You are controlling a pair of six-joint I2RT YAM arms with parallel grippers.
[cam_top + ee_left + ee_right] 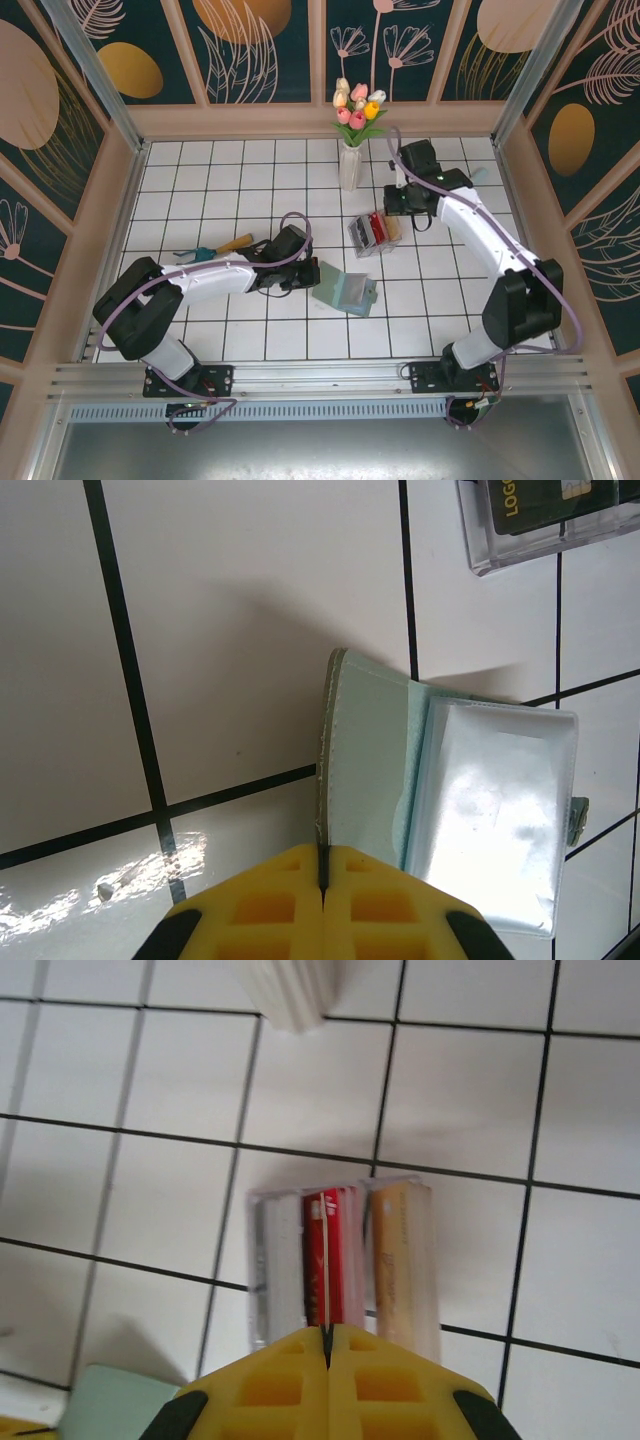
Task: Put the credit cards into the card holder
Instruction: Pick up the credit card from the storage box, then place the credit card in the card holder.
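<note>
The card holder [345,290] lies open on the white tiles, pale green inside with a clear sleeve [495,810]. My left gripper [323,865] is shut on the edge of its raised cover [365,740], just left of the holder [303,274]. A clear plastic box [372,233] holds red cards [345,1250] and tan cards [400,1260]; a dark card [545,500] lies in it too. My right gripper [327,1335] sits right over the box [392,220], shut on a thin red card [325,1260] that I see edge-on and standing upright.
A white vase of tulips [351,150] stands just behind the box, its base [290,990] close ahead of the right gripper. A tool with a blue and wooden handle [215,248] lies beside the left arm. Wooden walls ring the tiled floor [250,190].
</note>
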